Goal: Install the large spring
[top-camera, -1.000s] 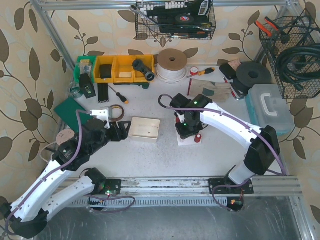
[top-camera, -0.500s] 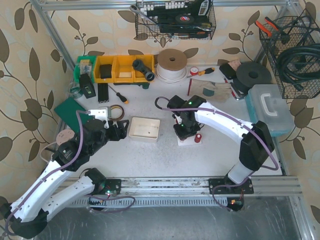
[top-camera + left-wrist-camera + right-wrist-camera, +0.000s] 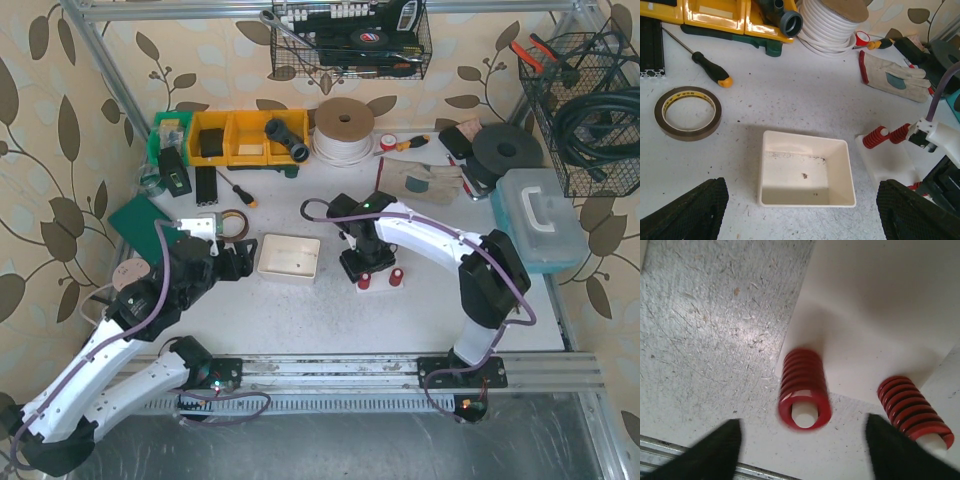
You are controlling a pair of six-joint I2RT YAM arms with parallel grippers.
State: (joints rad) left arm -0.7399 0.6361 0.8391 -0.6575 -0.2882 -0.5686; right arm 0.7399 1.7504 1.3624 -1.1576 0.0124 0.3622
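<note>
Right pincer [image 3: 805, 452] leftward, spread over spring [image 3: 804, 390]

Right claw fingers [image 3: 710, 455] blurred, cut by bottom edge; white base [image 3: 880, 300] cropped above.

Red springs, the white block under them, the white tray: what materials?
Red springs: likely metal coil with a glossy red coating, given the highlights on even turns. White block: probably matte plastic, uniform and seamless. Tray: likely thin moulded plastic, with rounded corners and a slight sheen.
</note>
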